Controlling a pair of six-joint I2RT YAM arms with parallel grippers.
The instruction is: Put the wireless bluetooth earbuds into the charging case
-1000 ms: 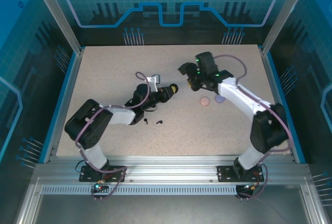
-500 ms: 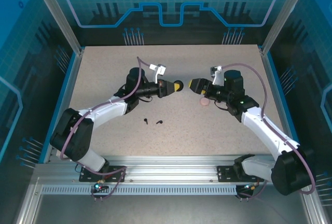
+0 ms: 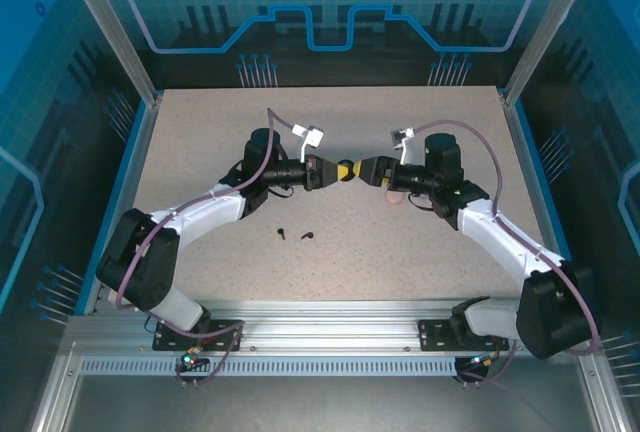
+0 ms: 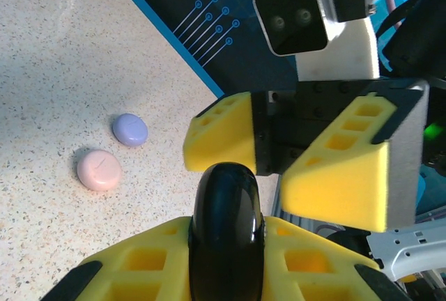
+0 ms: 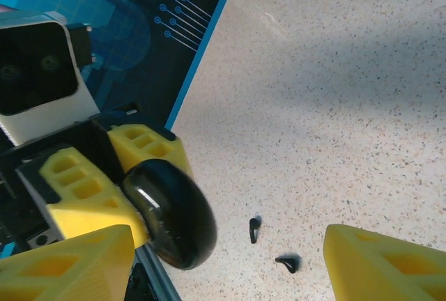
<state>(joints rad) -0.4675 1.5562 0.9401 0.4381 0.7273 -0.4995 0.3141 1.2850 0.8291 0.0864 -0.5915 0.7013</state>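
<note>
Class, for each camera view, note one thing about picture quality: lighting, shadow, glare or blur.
Top external: even light, soft shadows under the arms; the black earbuds are mere specks. Left wrist: the black case looms close and slightly soft, while the pink case is crisp. Right wrist: a white glint on the black case, a broad shadow band across the table, earbuds slightly blurred.

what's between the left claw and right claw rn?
Only the black case, gripped by the left claw and facing the open right claw. Clearest in the left wrist view.
</note>
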